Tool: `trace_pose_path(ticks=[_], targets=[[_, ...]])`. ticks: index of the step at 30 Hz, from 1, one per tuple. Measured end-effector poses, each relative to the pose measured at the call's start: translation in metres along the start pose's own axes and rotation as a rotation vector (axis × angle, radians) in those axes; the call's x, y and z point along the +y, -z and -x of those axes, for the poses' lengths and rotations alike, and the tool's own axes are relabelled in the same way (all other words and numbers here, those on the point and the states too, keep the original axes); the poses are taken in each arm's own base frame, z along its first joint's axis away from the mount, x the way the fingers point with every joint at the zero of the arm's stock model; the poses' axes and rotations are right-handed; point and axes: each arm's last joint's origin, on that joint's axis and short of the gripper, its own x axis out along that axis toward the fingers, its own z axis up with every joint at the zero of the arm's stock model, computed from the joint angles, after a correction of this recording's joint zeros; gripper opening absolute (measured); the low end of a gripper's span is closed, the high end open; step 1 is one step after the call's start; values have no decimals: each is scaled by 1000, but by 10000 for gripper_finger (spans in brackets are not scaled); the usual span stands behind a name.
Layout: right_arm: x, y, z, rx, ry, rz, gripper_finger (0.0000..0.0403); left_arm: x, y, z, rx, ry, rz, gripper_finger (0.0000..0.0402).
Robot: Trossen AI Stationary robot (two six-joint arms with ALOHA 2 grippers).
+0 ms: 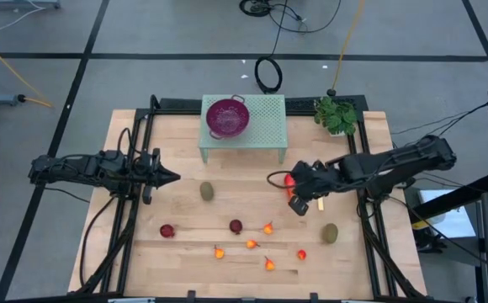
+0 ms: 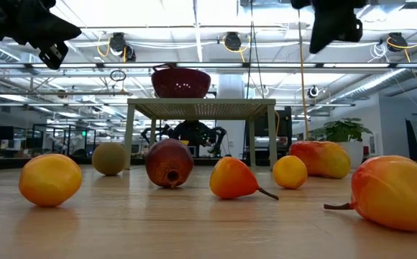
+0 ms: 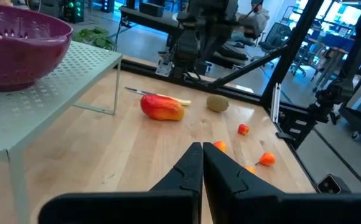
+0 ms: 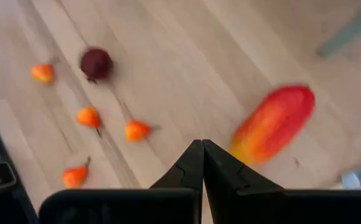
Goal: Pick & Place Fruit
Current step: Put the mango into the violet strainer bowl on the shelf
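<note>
Both claws pressed together, empty | our right gripper [image 4: 202,144] hovers over the large red-orange oblong toy fruit [image 1: 297,202], right of the wooden table's [image 1: 185,257] centre | we should spread fingers, straddle its narrow width | left gripper [image 1: 173,177] waits far left.

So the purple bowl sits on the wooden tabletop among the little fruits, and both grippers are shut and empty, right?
Not quite: the purple bowl sits on the green mesh stand, above the tabletop, as the high view shows. Both the left gripper and right gripper are shut and empty.
</note>
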Motion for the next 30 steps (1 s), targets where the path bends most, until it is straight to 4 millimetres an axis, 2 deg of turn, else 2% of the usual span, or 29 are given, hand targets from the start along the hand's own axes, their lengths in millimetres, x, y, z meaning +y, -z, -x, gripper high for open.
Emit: trace_pose_path(ticks=[7,13,19,27,30], targets=[[1,-10,-16,85,80,-102,0,0,-2,0,-16,3,-30,7],[4,-9,-29,132,116,-196,0,-1,-2,0,-17,9,-36,3],[1,-6,-32,160,173,-269,0,-1,-2,0,-13,27,-35,13],[1,-7,-30,156,160,-220,1,-1,-2,0,-13,27,-33,2],[-1,-8,-31,156,164,-205,8,-1,-2,0,-13,27,-23,10]])
